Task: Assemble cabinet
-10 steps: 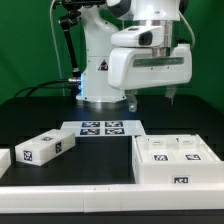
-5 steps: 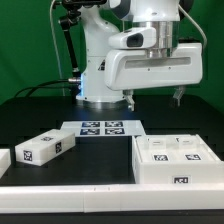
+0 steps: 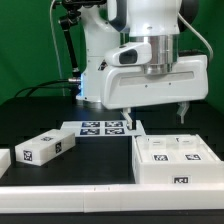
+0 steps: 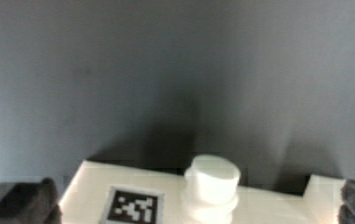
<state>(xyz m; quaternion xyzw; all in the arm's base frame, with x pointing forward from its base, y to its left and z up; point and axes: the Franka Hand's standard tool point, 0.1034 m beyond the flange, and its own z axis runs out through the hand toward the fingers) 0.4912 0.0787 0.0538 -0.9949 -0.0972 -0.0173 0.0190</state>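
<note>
Black tabletop [image 3: 100, 168], green wall [image 3: 25, 40] behind — your gripper [image 3: 155, 113] hangs above the cabinet [image 3: 175, 160], fingers spread wide, nothing between them. The cabinet sits at the exterior view's right by the front edge; a smaller tagged block [image 3: 45, 148] lies well apart on its left, marker board [image 3: 102, 128] behind.

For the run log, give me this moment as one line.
gripper: open, empty | position: above cabinet body | small block: lying apart
</note>
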